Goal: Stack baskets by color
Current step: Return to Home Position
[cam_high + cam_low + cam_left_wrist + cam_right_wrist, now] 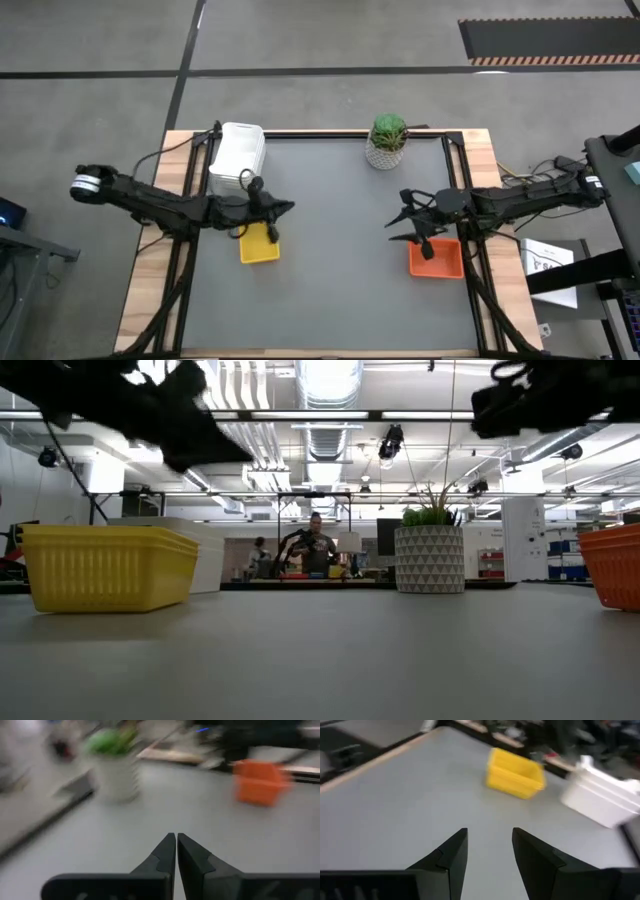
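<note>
Yellow baskets (260, 245) sit as one stack on the grey mat at the left, white baskets (237, 158) at the far left corner, orange baskets (437, 258) at the right. My left gripper (288, 207) hangs shut above the mat, just beyond the yellow stack toward the centre, holding nothing; the left wrist view shows its shut fingers (176, 851). My right gripper (397, 218) hangs open above the mat left of the orange stack, empty, its fingers (490, 847) apart.
A green potted plant (387, 140) in a white patterned pot stands at the far edge, right of centre. The middle of the mat (335, 250) between the two arms is bare. Wooden table borders and dark frame rails run along both sides.
</note>
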Action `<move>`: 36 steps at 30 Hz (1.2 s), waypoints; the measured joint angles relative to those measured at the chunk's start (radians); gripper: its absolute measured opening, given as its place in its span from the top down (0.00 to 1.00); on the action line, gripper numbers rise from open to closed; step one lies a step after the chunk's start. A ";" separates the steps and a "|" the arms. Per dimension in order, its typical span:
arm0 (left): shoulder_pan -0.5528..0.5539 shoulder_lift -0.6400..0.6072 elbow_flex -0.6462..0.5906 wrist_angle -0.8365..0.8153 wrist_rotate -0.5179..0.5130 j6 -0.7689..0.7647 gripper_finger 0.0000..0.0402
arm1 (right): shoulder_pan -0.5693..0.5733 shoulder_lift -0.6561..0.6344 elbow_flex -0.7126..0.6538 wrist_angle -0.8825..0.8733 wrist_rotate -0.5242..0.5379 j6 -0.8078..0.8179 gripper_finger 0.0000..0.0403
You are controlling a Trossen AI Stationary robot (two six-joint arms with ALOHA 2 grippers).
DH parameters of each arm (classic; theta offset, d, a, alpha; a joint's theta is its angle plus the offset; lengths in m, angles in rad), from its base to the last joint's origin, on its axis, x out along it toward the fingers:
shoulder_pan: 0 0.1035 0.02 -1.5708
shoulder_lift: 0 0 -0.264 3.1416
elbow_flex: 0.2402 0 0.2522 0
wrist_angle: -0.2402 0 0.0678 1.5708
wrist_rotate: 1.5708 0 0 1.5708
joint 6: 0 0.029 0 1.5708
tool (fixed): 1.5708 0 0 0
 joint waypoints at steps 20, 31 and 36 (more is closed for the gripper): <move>-0.002 -0.984 -0.403 -0.250 0.139 0.332 1.00 | -0.261 -0.370 -0.311 0.265 -0.034 -0.045 0.87; -0.002 -1.028 -0.439 -0.304 0.063 0.338 1.00 | -0.260 -0.682 -0.434 0.337 -0.040 -0.098 0.89; -0.001 -0.982 -0.440 -0.319 0.026 0.334 1.00 | -0.260 -0.653 -0.455 0.367 -0.112 -0.060 0.89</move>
